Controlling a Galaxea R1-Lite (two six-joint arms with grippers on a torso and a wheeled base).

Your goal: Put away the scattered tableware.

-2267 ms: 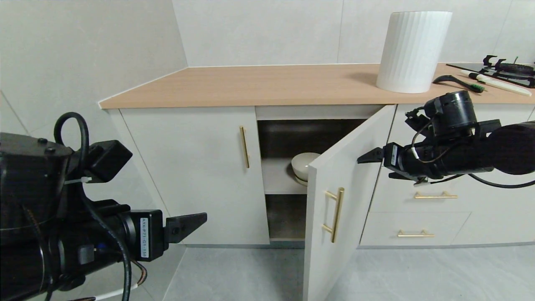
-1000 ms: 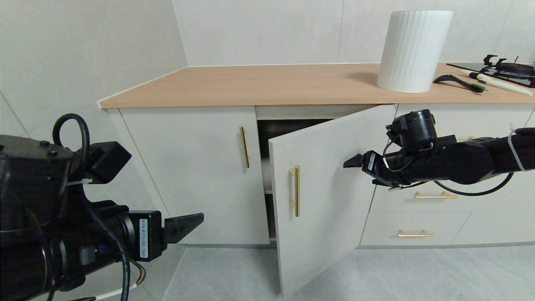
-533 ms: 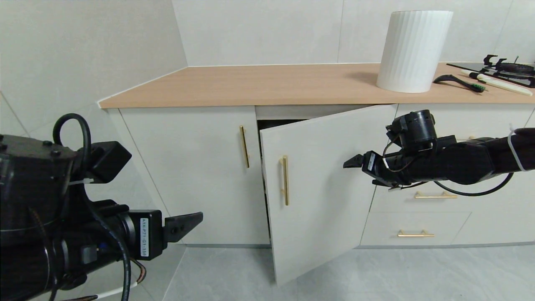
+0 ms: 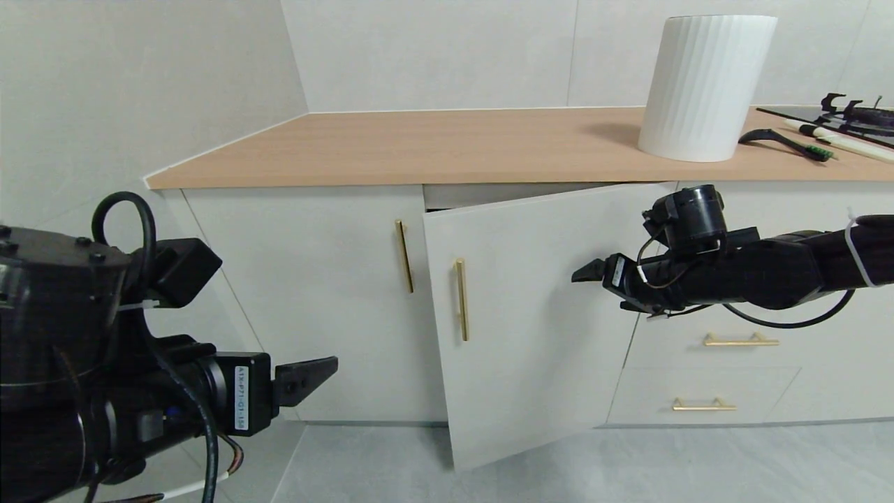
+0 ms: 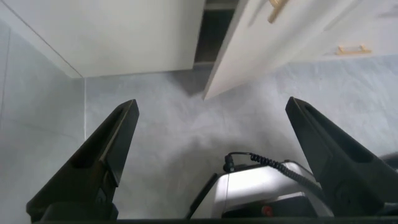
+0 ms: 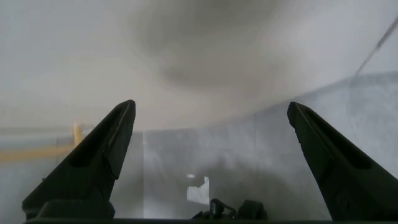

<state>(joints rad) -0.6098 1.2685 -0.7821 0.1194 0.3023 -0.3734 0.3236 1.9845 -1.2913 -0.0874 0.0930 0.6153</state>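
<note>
The cabinet door with a gold bar handle stands only slightly ajar under the wooden counter. A thin dark gap shows along its top edge, and what is inside the cabinet is hidden. My right gripper is open, its fingertips at the door's face near the hinge side; the right wrist view has the pale door face close in front of the gripper. My left gripper hangs low to the left, open and holding nothing. In its wrist view the gripper is over the floor, with the door's lower corner beyond.
A tall white ribbed container stands on the counter's right part. Beside it lie a black-handled utensil and a pale knife, with a stove grate behind. Drawers with gold pulls sit right of the door. Grey floor lies below.
The door has swung from wide open to almost shut, hiding the white bowl on the shelf. My right gripper followed it in against its face. The head view shifted slightly.
</note>
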